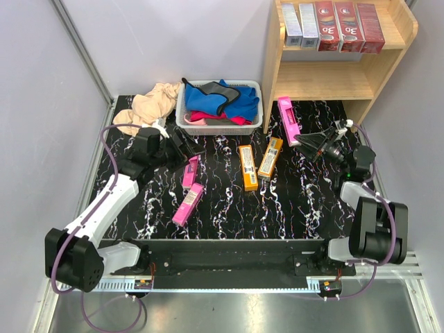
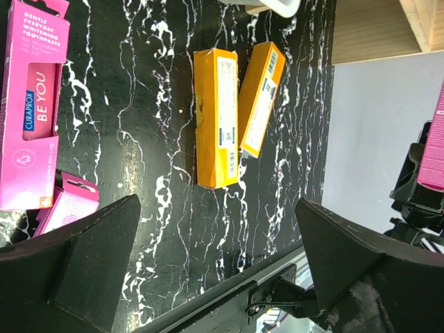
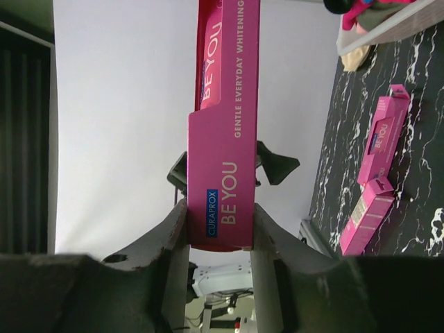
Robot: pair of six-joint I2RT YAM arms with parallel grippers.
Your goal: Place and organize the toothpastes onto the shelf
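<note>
The left jaws gape empty by the loose pink boxes (image 1: 189, 203) on the counter (image 1: 229, 211), while the right jaws clamp one pink toothpaste box (image 1: 288, 119), raised just before the shelf (image 1: 333, 80): mid-carry, I judge, next needing a lift and alignment onto a tier.

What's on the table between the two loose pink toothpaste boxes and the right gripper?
Two orange-yellow toothpaste boxes lie there, side by side on the black marbled tabletop. The top view shows this most clearly.

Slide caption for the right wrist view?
Right gripper clamps a bright pink cardboard toothpaste box; two more pink boxes lie on the black marbled tabletop.
</note>
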